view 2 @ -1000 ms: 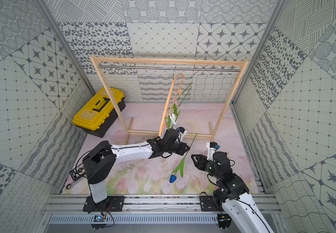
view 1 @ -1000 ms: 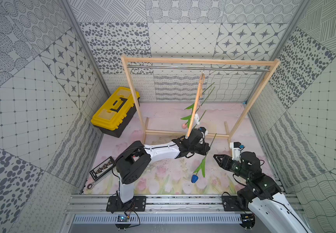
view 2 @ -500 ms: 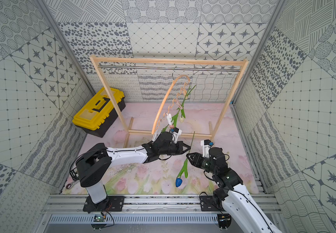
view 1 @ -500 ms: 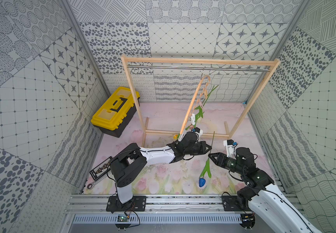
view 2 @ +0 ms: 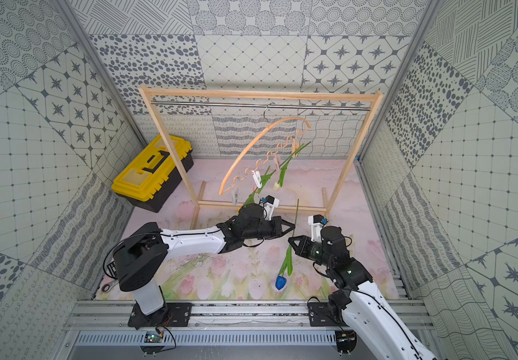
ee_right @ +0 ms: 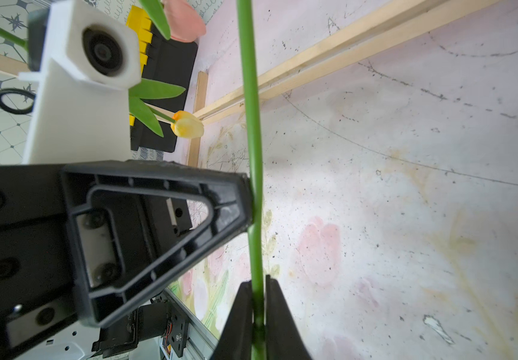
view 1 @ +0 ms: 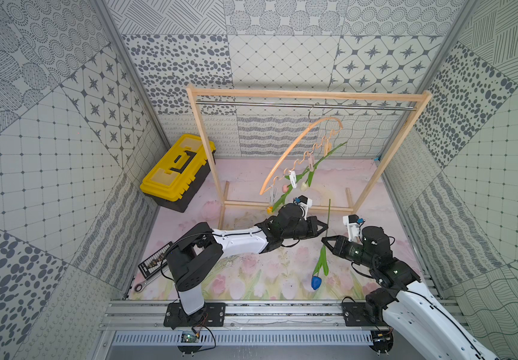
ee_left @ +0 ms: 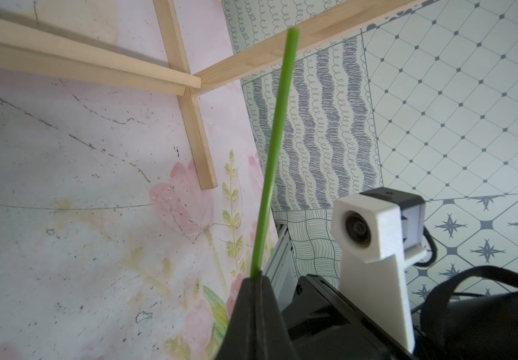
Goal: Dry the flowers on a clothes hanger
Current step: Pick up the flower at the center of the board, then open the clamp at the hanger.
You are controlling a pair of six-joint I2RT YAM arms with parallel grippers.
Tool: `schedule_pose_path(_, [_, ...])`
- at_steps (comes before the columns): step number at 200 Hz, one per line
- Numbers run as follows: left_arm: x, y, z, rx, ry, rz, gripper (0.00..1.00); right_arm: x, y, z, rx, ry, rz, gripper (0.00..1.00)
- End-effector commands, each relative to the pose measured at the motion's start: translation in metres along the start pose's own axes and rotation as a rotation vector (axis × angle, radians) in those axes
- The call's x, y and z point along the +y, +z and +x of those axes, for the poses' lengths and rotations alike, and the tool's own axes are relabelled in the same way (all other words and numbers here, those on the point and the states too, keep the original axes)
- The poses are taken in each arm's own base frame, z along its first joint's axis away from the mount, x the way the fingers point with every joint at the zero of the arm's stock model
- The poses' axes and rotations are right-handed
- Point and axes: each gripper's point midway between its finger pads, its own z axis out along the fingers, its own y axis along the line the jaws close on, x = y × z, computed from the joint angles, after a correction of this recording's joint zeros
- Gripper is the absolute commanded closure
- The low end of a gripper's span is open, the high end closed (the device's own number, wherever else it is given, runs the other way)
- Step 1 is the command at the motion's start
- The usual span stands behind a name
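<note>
I see both arms meeting at mid-surface on one flower. My left gripper (view 1: 326,225) is clamped on the thin green stem (ee_left: 275,140) of the blue tulip (view 1: 316,282); in the left wrist view the stem rises straight out of the pinched tips. My right gripper (view 1: 323,240) is closing on the same stem just below, and in the right wrist view the stem (ee_right: 251,124) sits between its two fingers (ee_right: 240,311).

The blue tulip hangs head down in the air, near the front of the tulip-printed surface (view 1: 251,280). Its leaves are under the right gripper and its cut end points up in front of the wooden frame (view 1: 307,93).

The clothes hanger (view 1: 295,143) hangs by its hook from the frame's metal rod (view 1: 251,104), tilted with its low end toward the left arm. Three other flowers hang from its clothespins: pink (view 1: 285,188), cream (view 1: 304,186) and yellow (ee_right: 187,126), all heads down. I cannot tell which pin holds which.

A yellow toolbox (view 1: 176,171) sits at the back left, outside the frame.
</note>
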Motion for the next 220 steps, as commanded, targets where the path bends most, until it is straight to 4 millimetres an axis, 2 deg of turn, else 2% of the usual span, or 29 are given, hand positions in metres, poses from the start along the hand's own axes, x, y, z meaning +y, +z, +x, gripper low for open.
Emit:
schedule_pose_path(1, [-0.025, -0.002, -0.002, -0.011, 0.049, 0.08, 1.0, 0.003, -0.004, -0.009, -0.055, -0.029, -0.006, 0.95])
schedule_pose_path(14, [-0.025, -0.002, 0.004, 0.008, 0.079, 0.078, 0.99, 0.004, -0.006, -0.01, -0.058, -0.037, -0.003, 1.0])
schedule_pose_path(28, [-0.021, -0.005, 0.013, 0.024, 0.126, 0.064, 0.76, 0.003, -0.008, -0.012, -0.07, -0.041, 0.007, 1.0])
schedule_pose_path(47, [-0.016, -0.018, 0.03, 0.039, 0.249, 0.058, 0.59, 0.002, -0.013, -0.016, -0.094, -0.05, 0.028, 1.0])
schedule_pose_path(77, [0.015, -0.056, 0.057, 0.082, 0.386, -0.012, 0.51, 0.005, -0.026, -0.027, -0.151, -0.067, 0.055, 1.0])
schedule_pose_path(97, [0.04, -0.089, 0.061, 0.052, 0.433, -0.123, 0.5, 0.022, -0.037, -0.035, -0.193, -0.106, 0.006, 1.0])
schedule_pose_path(124, [0.056, -0.14, 0.041, -0.122, 0.447, -0.223, 0.43, 0.055, -0.052, -0.043, -0.228, -0.188, -0.108, 1.0])
schedule_pose_path(137, [0.055, -0.16, 0.032, -0.174, 0.446, -0.256, 0.41, 0.077, -0.06, -0.047, -0.248, -0.225, -0.203, 1.0])
schedule_pose_path(156, [0.067, -0.196, 0.008, -0.268, 0.442, -0.45, 0.44, 0.094, -0.062, -0.053, -0.259, -0.247, -0.264, 1.0])
schedule_pose_path(160, [0.072, -0.206, 0.003, -0.297, 0.434, -0.501, 0.43, 0.107, -0.07, -0.059, -0.272, -0.266, -0.294, 1.0])
schedule_pose_path(172, [0.083, -0.237, -0.015, -0.389, 0.403, -0.628, 0.41, 0.125, -0.073, -0.064, -0.27, -0.289, -0.34, 1.0])
schedule_pose_path(186, [0.089, -0.266, -0.032, -0.47, 0.355, -0.675, 0.38, 0.141, -0.079, -0.07, -0.288, -0.308, -0.391, 1.0])
schedule_pose_path(202, [0.085, -0.283, -0.043, -0.525, 0.325, -0.628, 0.31, 0.155, -0.083, -0.073, -0.298, -0.33, -0.431, 1.0])
schedule_pose_path(220, [0.072, -0.287, -0.048, -0.517, 0.4, -0.547, 0.24, 0.168, -0.082, -0.072, -0.281, -0.354, -0.469, 1.0])
